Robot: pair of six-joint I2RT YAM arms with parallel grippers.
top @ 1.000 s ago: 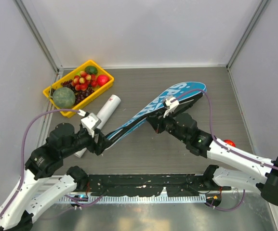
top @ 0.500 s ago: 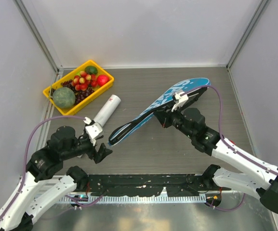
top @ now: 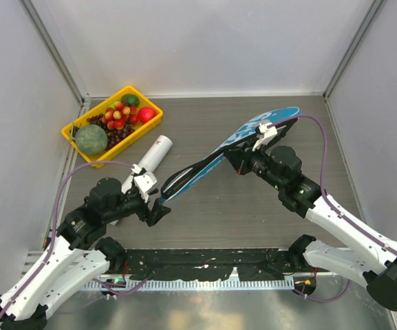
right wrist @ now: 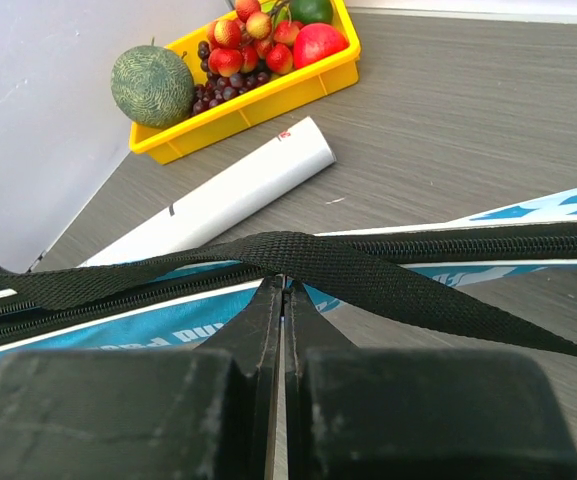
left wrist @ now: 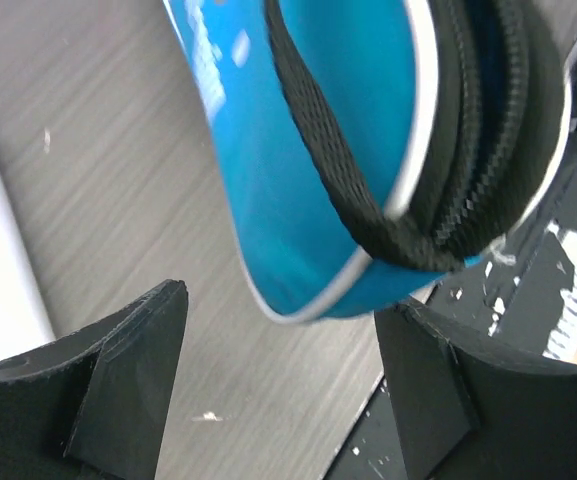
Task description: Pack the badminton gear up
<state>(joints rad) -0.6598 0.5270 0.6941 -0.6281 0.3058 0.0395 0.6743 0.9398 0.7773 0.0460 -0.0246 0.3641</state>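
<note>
A: Where to find the bag [top: 215, 157]?
B: In the middle, tilted up over the table [top: 253, 220]. Far end high on the right. Near end low on the left.
A: Held by what?
B: By the right claw [right wrist: 283, 292]. Pinched tight together on the bag, right where the black strap [right wrist: 368, 268] crosses.
A: And the left claw [left wrist: 278, 390]?
B: Spread wide apart. Nothing gripped. Low on the near left side.
A: Close to the bag?
B: Very close. Near end of the bag right between the two fingers [left wrist: 128, 385]. Touching or not, hard to tell.
A: And the tube [top: 148, 165]?
B: Flat on the table, left of the bag, just beside the left claw. Far end near the yellow tray [top: 133, 137] of fruit.
</note>
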